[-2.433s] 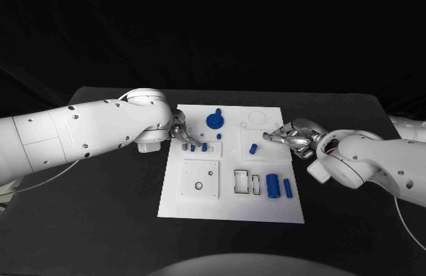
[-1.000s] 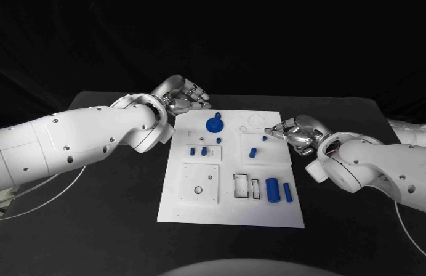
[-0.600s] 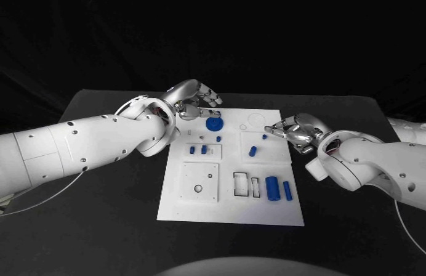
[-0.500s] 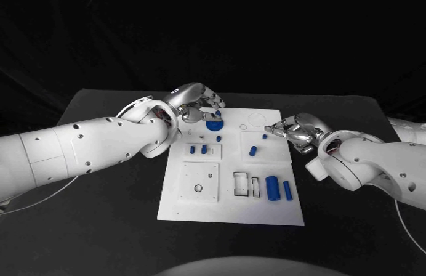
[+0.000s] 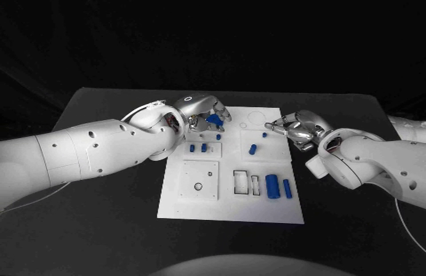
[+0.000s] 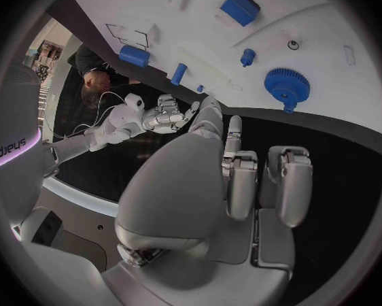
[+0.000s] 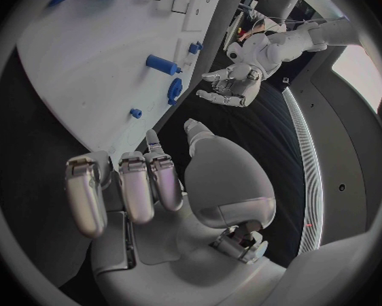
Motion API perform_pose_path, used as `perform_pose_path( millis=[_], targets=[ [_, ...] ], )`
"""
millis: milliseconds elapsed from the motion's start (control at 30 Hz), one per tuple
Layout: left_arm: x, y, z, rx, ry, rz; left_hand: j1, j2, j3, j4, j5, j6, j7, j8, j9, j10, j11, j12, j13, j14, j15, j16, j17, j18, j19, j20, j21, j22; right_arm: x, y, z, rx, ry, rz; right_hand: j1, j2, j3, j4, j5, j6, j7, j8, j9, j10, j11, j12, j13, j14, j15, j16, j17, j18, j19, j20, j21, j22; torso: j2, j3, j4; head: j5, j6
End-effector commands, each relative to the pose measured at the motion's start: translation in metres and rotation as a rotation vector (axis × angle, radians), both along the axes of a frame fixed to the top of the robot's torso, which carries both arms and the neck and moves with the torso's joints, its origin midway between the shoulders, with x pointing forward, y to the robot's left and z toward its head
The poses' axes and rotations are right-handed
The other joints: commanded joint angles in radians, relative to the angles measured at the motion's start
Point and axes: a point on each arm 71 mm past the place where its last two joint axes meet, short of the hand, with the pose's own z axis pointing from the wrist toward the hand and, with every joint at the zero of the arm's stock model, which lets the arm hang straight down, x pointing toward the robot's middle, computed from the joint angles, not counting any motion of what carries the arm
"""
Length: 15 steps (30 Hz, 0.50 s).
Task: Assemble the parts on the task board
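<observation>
Both of my silver hands sit at the far end of the white task board [image 5: 231, 190]. My left hand [image 5: 202, 111] has moved across since half a second ago: then it hovered off the board's upper-left corner, now it lies over the round blue toothed gear [image 5: 214, 121], hiding most of it in the head view. My left wrist view shows the gear [image 6: 286, 85] just beyond my fingertips [image 6: 234, 124], not touching them; the fingers are loosely curled and hold nothing. My right hand [image 5: 295, 128] has stayed at the board's right edge, upper right of centre in the frame, fingers bent and apart, holding nothing.

Part of a word, "sharpa", as far as I can read it, shows on the white arm [image 6: 8, 146] at the edge of my left wrist view.

Below my left hand two small blue pegs [image 5: 198, 147] stand side by side, a slanted blue peg [image 5: 253, 148] lies right of them, and two larger blue cylinders [image 5: 279, 186] lie at the board's lower right.
</observation>
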Motion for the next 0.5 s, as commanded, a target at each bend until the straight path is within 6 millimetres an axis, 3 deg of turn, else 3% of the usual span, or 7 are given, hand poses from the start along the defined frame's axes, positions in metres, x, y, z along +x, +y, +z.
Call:
perform_pose_path(
  millis=[33, 500],
  targets=[
    [-0.0017, -0.0047, -0.0065, 0.121, -0.002, -0.034, 0.011, 0.002, 0.011, 0.000, -0.003, 0.007, 0.000, 0.003, -0.004, 0.007, -0.004, -0.001, -0.007, 0.102, 0.003, 0.003, 0.263, -0.015, 0.105, 0.006, 0.002, 0.263, -0.0003, 0.0016, 0.0009, 0.007, -0.015, 0.009, -0.002, 0.011, -0.006, 0.002, 0.006, 0.007, 0.004, 0.004, 0.000, 0.103, 0.007, 0.003, 0.263, 0.104, 0.008, 0.004, 0.263, -0.007, 0.103, 0.008, 0.004, 0.263, 0.000, 0.0002, 0.0002, 0.000, -0.002],
    [0.0018, -0.0092, -0.0140, 0.246, -0.026, -0.044, 0.015, 0.008, 0.029, 0.002, -0.004, 0.028, 0.008, 0.003, -0.020, 0.017, -0.023, -0.002, -0.033, 0.102, -0.012, 0.003, 0.263, -0.015, 0.105, -0.003, 0.002, 0.263, 0.0002, 0.0028, 0.0004, 0.007, -0.011, 0.013, -0.002, 0.011, -0.006, 0.002, 0.007, 0.007, 0.004, 0.004, 0.000, 0.103, 0.007, 0.003, 0.263, 0.104, 0.008, 0.004, 0.263, -0.007, 0.103, 0.008, 0.004, 0.263, -0.001, 0.0002, 0.0007, -0.002, -0.002]
  ],
)
